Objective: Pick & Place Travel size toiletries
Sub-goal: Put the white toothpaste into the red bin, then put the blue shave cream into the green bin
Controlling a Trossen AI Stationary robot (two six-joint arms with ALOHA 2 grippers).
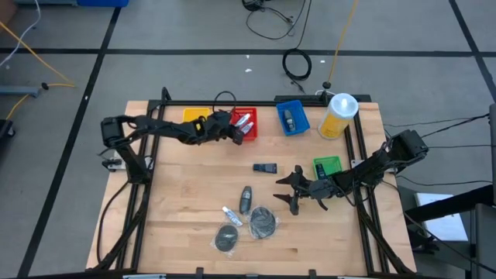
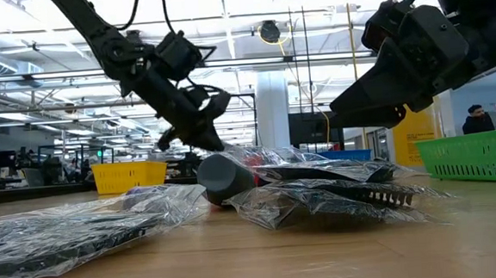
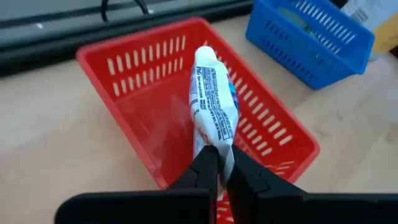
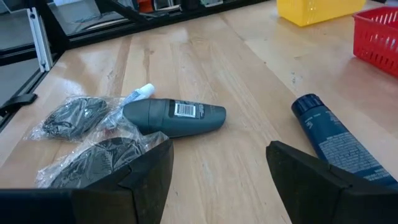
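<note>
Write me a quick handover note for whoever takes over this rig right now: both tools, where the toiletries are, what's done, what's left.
Left tool: shut on the white tube with blue print, held over the red plastic basket, not yet released.
Right tool: open, above the bare wood near the middle of the table, holding nothing.
Done: one small dark item sits in the blue plastic basket.
Left on the table: dark blue tube, grey-green bottle, small white tube, and two dark bagged pucks.
</note>
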